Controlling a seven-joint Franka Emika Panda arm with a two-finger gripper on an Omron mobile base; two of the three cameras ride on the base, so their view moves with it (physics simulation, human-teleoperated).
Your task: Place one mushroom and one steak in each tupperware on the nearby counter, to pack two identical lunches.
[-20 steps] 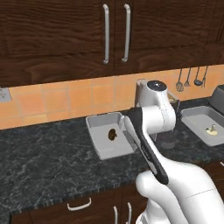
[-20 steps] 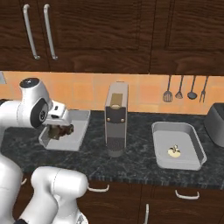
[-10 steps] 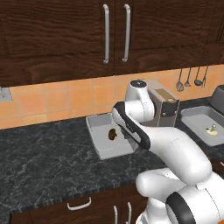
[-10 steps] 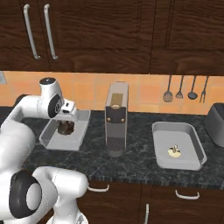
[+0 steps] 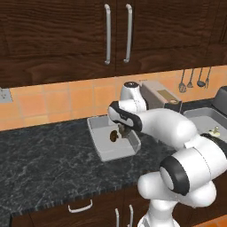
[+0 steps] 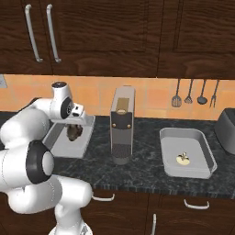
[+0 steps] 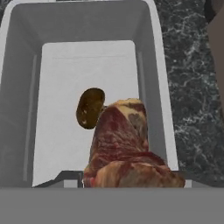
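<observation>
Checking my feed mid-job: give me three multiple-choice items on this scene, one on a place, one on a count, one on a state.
1. Where is the steak?
A. flat on the counter
B. at the tool, over the left tupperware
C. in the right tupperware

2. How many mushrooms show in all?
A. one
B. two
C. four

3. What is in the right tupperware?
A. a mushroom alone
B. mushroom and steak
C. nothing

Key: 1 B, the hand view shows the steak rising between the tool's tips above the left tupperware. 2 B, one mushroom lies in the left tupperware and another in the right. 3 A, only the small mushroom lies on its floor.
</observation>
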